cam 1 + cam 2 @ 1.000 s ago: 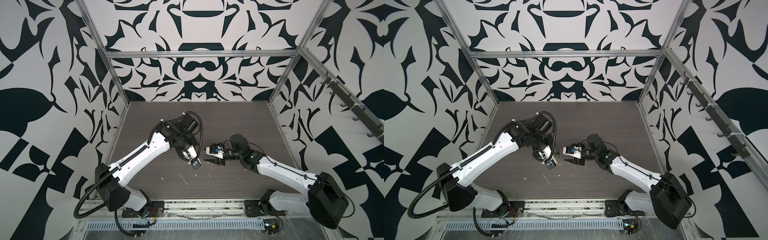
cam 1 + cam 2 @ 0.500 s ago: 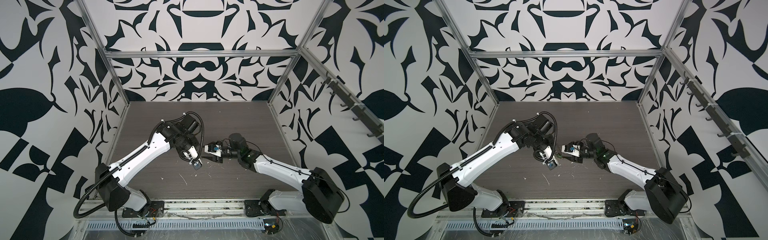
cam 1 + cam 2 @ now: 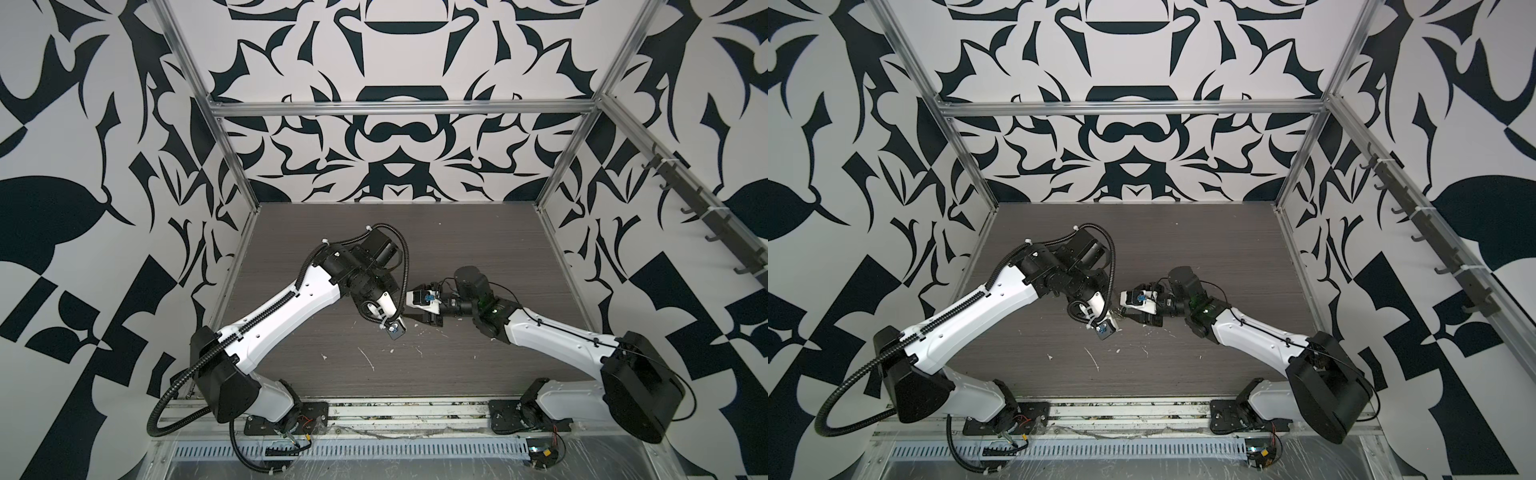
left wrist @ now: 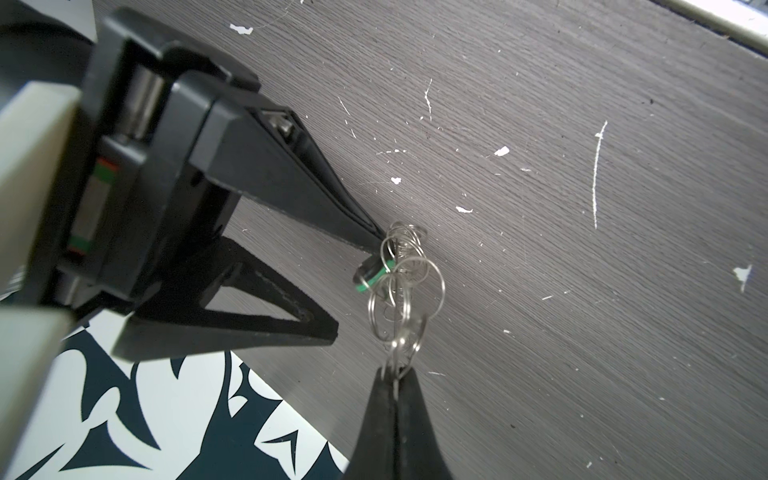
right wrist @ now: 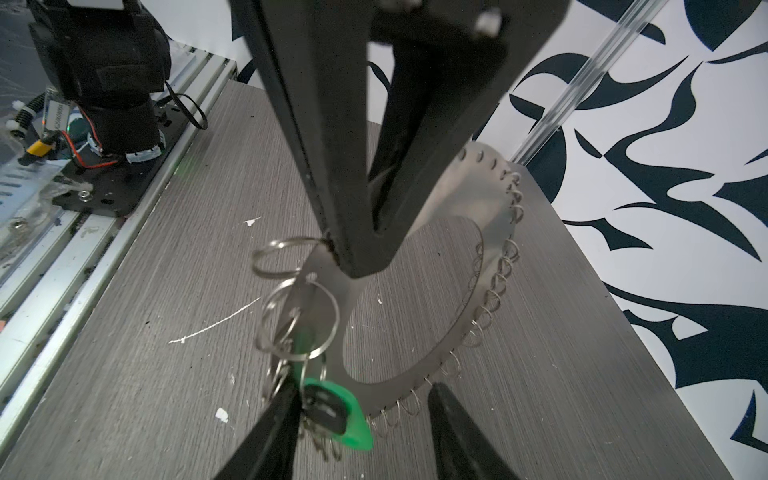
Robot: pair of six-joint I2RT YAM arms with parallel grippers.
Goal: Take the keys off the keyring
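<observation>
Left gripper (image 5: 353, 259) is clamped tight on the rim of the wide flat silvery metal keyring (image 5: 478, 199), holding it tilted over the dark grey wood-grain tabletop (image 5: 166, 374). Right gripper (image 5: 361, 388) has its jaws apart, straddling the small dark key (image 5: 324, 409) with its bright green plastic tag (image 5: 353, 430), which hangs at the rim among little wire loops (image 5: 494, 299). White flecks (image 4: 500, 151) litter the table. The small white label (image 5: 53, 110) by the black arm base (image 5: 112, 104) is unreadable.

No legible text or labels.
</observation>
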